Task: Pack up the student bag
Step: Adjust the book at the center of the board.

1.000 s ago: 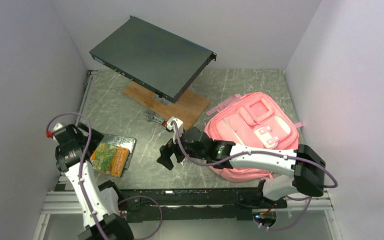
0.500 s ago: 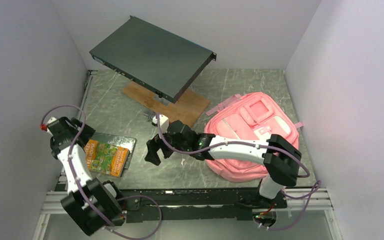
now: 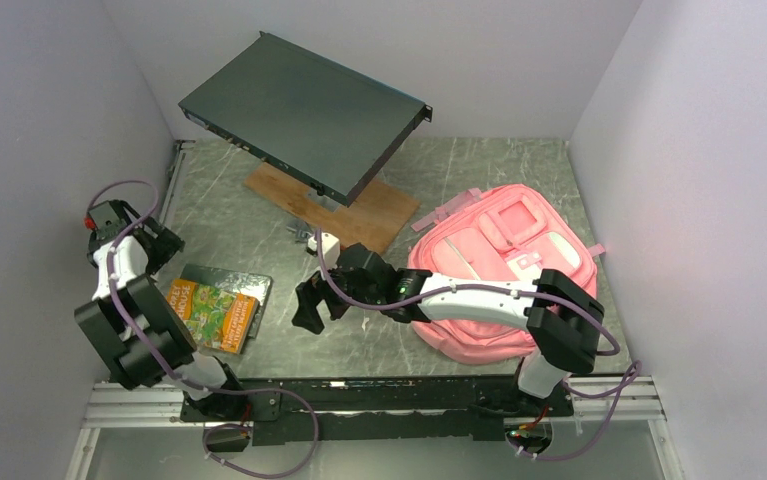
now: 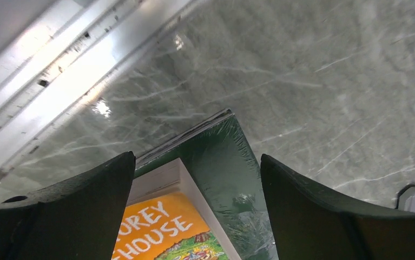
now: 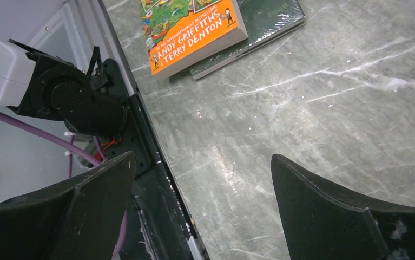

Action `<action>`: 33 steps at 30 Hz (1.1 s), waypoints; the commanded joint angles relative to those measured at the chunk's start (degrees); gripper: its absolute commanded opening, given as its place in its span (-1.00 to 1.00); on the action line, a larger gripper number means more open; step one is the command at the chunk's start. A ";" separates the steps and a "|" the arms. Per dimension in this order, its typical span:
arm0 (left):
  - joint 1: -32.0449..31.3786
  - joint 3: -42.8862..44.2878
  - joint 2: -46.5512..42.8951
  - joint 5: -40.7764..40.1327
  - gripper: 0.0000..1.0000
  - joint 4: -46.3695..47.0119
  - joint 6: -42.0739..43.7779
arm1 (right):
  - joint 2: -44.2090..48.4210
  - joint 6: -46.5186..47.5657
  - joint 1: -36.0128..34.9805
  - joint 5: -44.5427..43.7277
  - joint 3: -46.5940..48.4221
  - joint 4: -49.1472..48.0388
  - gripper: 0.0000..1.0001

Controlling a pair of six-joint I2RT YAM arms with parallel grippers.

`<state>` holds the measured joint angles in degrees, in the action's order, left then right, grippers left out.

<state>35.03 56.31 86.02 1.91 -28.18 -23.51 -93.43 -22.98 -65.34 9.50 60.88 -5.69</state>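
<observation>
Grey-green stone-look table top (image 3: 259,215) is filling the floor of a small booth, and plain white walls (image 3: 519,60) are standing around it on 3 sides. At the back, 1 big flat dark metal box (image 3: 304,115) is leaning up at a slant over a brown wooden board (image 3: 379,215). A small shiny metal thing (image 3: 302,234) is lying by the board's near edge, but it is too small to make out.

The big soft pink backpack (image 3: 504,235) is lying flat on the right side of the table with its zip pockets facing up. The right arm is reaching across its near left part toward the middle of the table.

On the left side, 1 orange paperback book (image 3: 209,312) is lying on top of a dark green book in shiny plastic wrap (image 3: 244,283).

The right gripper (image 3: 309,305) is hanging over bare table between the 2 books and the backpack. Its fingers (image 5: 324,206) are spread wide apart and are gripping nothing.

The left gripper (image 4: 197,158) is hanging just over the far corner of the green book. Its fingers (image 4: 86,195) are also spread wide, 1 on each side of that corner, and they are grasping nothing.
</observation>
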 commanded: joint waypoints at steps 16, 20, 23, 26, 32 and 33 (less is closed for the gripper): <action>-14.44 -11.02 3.19 15.70 0.63 8.95 -12.13 | 1.60 -0.21 -0.05 -3.59 -1.02 -2.12 0.94; -23.06 -10.97 4.80 19.50 0.60 11.61 -12.56 | -0.20 -3.34 -0.05 -4.06 -1.30 -2.61 0.94; -25.31 -11.18 3.72 21.32 0.52 12.02 -12.79 | -0.99 -6.66 0.04 -3.83 -2.37 -5.20 0.93; -25.27 -11.61 -1.97 18.66 0.59 9.84 -11.77 | -2.03 -9.64 0.04 -2.84 -3.50 -8.10 0.89; -24.73 -4.29 -14.16 10.39 0.94 -2.39 -2.97 | -5.41 -12.61 0.04 -0.25 -3.52 -12.95 0.83; -23.97 -3.44 -15.50 8.06 0.96 -4.32 -1.25 | -5.94 -12.73 0.04 0.00 -3.16 -13.61 0.81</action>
<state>9.76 47.18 77.41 16.73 -24.40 -31.81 -97.95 -32.80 -65.32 7.31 57.28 -12.23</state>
